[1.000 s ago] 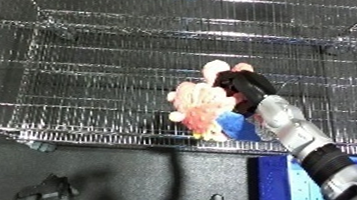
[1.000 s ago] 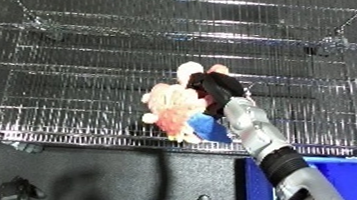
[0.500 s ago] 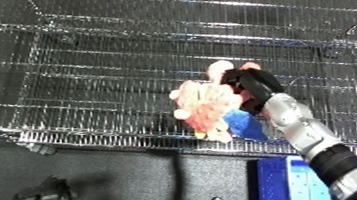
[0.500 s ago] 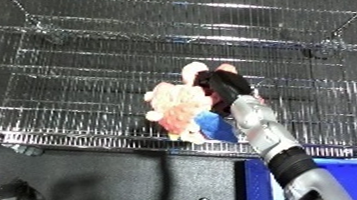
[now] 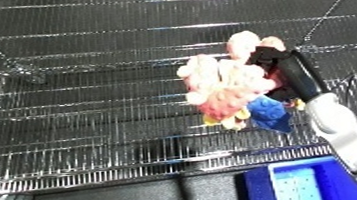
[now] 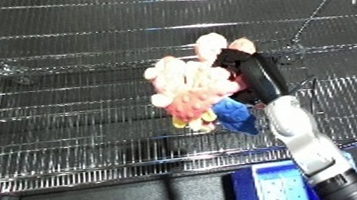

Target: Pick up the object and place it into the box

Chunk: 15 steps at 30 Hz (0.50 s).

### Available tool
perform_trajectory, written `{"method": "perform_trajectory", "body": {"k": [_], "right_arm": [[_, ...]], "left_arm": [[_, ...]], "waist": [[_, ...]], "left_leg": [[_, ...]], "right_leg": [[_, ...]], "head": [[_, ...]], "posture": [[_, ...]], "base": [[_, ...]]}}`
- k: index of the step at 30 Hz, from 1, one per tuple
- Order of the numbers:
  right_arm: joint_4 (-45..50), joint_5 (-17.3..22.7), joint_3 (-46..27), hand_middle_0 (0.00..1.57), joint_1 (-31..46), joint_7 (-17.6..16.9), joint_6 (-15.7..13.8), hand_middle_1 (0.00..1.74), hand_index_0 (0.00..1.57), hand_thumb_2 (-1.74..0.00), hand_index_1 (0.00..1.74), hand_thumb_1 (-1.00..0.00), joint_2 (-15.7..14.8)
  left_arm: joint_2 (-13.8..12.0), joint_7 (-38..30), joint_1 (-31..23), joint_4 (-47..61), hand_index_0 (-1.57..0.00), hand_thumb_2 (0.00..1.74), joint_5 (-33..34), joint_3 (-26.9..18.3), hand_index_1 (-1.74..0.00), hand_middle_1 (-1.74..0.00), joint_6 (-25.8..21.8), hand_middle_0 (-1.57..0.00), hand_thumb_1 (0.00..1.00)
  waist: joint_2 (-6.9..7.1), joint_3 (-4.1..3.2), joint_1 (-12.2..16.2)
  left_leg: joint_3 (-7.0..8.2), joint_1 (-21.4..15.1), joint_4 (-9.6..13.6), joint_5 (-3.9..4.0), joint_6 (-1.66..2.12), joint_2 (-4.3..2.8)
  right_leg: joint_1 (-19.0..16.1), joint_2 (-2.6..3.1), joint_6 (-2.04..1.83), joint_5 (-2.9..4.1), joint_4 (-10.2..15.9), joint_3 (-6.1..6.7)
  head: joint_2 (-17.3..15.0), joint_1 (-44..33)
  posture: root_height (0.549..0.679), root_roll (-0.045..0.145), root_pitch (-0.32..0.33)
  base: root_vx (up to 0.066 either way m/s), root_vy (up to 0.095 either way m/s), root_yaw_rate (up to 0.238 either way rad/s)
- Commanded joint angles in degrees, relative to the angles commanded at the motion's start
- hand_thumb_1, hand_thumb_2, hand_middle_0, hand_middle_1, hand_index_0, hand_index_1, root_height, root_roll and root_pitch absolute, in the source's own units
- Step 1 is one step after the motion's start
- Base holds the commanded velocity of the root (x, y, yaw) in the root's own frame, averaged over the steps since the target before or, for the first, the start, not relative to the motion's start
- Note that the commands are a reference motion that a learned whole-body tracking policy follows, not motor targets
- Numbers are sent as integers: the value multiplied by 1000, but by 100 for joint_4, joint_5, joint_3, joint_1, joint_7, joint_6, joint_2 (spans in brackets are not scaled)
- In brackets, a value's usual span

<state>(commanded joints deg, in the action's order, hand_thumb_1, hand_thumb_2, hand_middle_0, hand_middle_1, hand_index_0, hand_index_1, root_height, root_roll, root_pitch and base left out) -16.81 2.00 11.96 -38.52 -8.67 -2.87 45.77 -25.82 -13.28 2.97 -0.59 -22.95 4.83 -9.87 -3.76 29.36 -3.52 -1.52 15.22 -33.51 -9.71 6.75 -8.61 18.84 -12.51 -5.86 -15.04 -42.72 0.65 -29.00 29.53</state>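
- One toy (image 5: pixel 223 87) is gripped by the right hand (image 5: pixel 284 74), held above the wire shelf (image 5: pixel 86 93).
- Blue bin (image 5: pixel 309 182) is seen below, toward the robot.
- Left hand is unseen.

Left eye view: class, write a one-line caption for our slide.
The right robot hand holds a pink and yellow soft toy above a wire basket, with a blue bin below.

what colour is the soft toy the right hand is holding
Mostly pale pink and cream, with a blue part and yellow bits low down; the soft toy in the right hand shows best in the right eye view.
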Motion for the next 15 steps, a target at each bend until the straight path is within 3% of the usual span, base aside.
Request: {"method": "perform_trajectory", "body": {"k": [8,15], "right_arm": [[701,124,-1190,1570,1084,-215,-127,1740,1570,-1740,1740,-1000,203],[692,301,-2512,1570,2278,-493,-248,1740,1570,-1740,1740,-1000,161]], "left_arm": [[92,86,-216,107,-1570,1740,-11,-113,-1740,-1740,69,-1570,1000],[94,169,-299,122,-1570,1740,-41,-198,-1740,-1740,106,-1570,1000]], "waist": [[-84,-121,289],[-159,-213,595]], "left_leg": [[104,-211,78,-18,-2,-27],[201,-373,114,-56,-9,-35]], "right_leg": [[-184,-17,0,21,116,49],[-354,-35,-17,74,259,88]], "head": [[146,1288],[279,2363]], "posture": [[635,45,-129],[637,49,-143]], "base": [[0,-6,-70],[-2,6,-58]]}}
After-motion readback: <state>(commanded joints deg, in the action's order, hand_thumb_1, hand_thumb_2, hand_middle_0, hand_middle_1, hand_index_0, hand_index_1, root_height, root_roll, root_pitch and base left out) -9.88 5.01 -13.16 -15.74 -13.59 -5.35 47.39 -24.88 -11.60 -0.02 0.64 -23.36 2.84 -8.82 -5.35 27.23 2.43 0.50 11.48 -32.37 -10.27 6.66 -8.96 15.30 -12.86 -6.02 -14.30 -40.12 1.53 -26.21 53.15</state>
